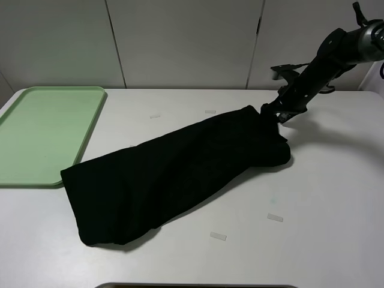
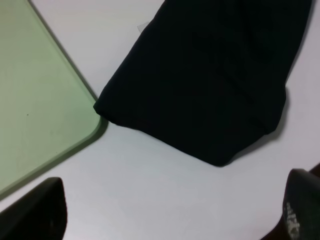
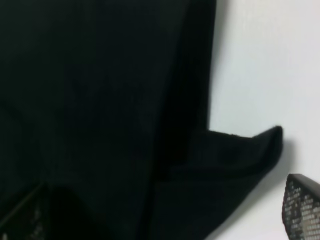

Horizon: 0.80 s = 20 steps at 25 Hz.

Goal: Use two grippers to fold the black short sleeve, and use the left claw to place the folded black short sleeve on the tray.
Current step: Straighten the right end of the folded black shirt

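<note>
Here, the black short sleeve (image 1: 180, 171) lies as one long bundle slanted across the bench (image 1: 324, 198).
High view: its long axis runs from the narrow end touching the right gripper (image 1: 273, 114) away to a broad end well off from it, by the near corner of the tray (image 1: 42, 132). Left wrist view: the left gripper (image 2: 172, 217) stands wide over bare bench, with the broad end of the black short sleeve (image 2: 210, 85) ahead and the tray (image 2: 40, 100) meeting that end's corner. Right wrist view: the right gripper (image 3: 162, 212) is spread wide, with black cloth lying between its fingers (image 3: 301, 207).
</note>
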Motion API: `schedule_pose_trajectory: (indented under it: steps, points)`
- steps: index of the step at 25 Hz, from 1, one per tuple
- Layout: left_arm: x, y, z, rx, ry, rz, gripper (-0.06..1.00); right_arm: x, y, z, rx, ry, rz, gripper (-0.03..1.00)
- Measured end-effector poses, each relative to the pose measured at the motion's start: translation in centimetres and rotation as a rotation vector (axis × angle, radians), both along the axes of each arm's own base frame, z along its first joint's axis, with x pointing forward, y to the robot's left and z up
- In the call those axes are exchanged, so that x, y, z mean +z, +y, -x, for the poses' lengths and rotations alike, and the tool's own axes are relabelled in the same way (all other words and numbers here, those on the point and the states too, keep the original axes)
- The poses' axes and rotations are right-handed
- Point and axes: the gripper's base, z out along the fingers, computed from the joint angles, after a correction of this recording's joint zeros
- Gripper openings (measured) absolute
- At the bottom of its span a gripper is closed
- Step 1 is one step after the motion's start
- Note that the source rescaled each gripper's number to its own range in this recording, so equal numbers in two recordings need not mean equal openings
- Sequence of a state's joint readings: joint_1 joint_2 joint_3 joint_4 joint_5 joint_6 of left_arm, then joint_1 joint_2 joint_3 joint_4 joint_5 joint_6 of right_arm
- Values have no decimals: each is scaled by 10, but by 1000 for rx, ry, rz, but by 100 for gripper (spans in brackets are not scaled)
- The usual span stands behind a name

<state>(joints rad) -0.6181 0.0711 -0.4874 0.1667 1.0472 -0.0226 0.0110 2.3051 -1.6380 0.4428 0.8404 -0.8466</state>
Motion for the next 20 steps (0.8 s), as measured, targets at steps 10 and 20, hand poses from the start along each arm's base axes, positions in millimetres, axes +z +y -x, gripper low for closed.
schedule_pose_trajectory:
  steps: [10,20]
  points:
    - [0,0,0,0,0,-1,84,-3,3,1,-16,30,-42,99]
    - [0,0,0,0,0,-1,84,-4,12,6,-9,89,-95,85]
